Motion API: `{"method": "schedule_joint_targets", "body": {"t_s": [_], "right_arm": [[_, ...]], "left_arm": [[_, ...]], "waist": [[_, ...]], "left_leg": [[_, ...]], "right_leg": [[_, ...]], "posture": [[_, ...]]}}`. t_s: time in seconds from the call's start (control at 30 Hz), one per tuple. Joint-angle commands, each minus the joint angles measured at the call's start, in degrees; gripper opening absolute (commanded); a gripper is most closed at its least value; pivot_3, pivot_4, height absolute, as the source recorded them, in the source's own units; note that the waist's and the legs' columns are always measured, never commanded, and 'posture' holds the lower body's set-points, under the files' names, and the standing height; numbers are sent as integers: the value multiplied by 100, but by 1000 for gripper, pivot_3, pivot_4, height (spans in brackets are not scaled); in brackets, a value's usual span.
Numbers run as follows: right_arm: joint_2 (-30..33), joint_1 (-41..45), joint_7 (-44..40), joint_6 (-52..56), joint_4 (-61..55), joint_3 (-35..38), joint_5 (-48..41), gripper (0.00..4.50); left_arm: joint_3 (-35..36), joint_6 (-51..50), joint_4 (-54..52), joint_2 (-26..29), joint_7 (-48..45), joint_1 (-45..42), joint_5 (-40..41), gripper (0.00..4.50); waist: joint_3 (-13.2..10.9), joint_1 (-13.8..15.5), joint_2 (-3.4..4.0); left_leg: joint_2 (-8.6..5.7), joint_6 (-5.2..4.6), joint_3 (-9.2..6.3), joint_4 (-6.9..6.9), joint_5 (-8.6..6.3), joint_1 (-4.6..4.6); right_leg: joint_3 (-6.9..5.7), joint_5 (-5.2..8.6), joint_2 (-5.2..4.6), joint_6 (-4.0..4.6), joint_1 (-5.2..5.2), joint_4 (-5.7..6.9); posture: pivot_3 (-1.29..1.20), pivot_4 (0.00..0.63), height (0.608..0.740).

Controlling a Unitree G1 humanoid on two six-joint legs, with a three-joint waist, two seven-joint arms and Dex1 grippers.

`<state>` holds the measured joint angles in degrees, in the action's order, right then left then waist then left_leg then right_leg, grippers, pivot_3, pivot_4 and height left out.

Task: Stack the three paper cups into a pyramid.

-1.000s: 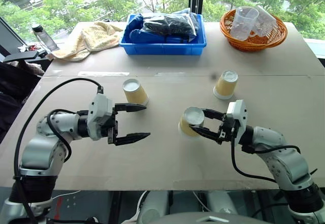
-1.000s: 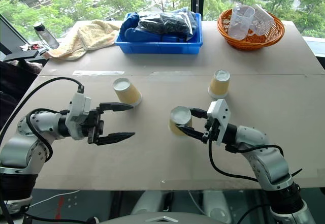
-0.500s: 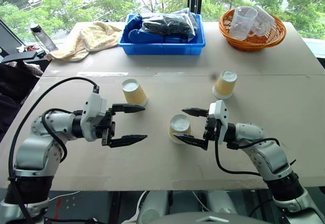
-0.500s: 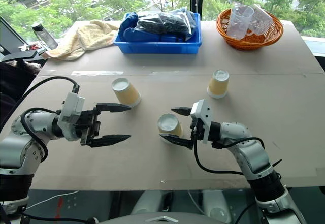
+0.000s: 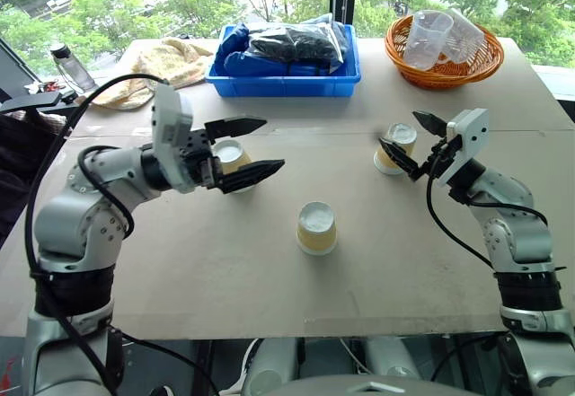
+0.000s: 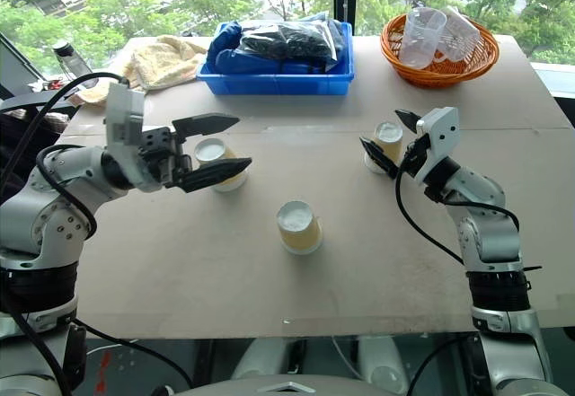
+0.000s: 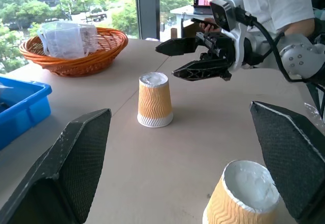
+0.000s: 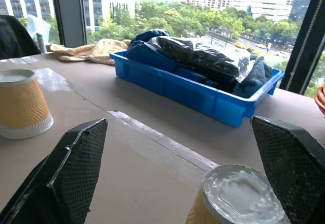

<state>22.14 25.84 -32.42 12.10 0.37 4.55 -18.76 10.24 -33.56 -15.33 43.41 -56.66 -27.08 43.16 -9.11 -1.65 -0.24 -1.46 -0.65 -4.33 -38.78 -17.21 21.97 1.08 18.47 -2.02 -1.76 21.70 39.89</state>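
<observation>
Left eye view: three paper cups stand upside down and apart on the table (image 5: pixel 135 261): the middle cup (image 5: pixel 316 228) alone near the front, the left cup (image 5: pixel 231 156) behind the left gripper (image 5: pixel 254 148), the right cup (image 5: pixel 396 148) just beside the right gripper (image 5: pixel 413 142). Both arms are raised and reach inward, roughly level. Each gripper's fingers are spread wide, holding nothing. Behind lie a blue bin (image 5: pixel 286 73), a wicker basket (image 5: pixel 445 59) and a towel (image 5: pixel 153 66).
</observation>
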Motion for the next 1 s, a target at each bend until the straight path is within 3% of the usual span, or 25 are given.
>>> {"method": "schedule_joint_targets", "body": {"t_s": [0.03, 0.27, 1.0], "right_arm": [[-36, 224, 161, -110, 285, 106, 107, 4464], [-177, 268, -107, 143, 482, 59, -177, 4464], [-330, 707, -82, -197, 1655, 46, 224, 4464]], "left_arm": [[-51, -385, -355, 132, 303, -223, 77, 4500], [-111, -851, -584, 332, 396, -234, 124, 4500], [-393, -548, -577, 605, -45, 74, -480, 4500]], "waist": [[0, -46, 0], [0, -82, 1], [-2, -79, 4]], "left_leg": [[0, 0, 0, 0, 0, 0], [1, 1, -1, 3, 0, -2], [0, 1, 0, 2, 1, -2]], "right_leg": [[1, 0, 0, 0, 0, -1], [4, 0, 2, 0, 1, -1], [7, 0, 2, 0, 1, -1]], "posture": [[0, 150, 740], [0, 150, 740], [0, 150, 740]]}}
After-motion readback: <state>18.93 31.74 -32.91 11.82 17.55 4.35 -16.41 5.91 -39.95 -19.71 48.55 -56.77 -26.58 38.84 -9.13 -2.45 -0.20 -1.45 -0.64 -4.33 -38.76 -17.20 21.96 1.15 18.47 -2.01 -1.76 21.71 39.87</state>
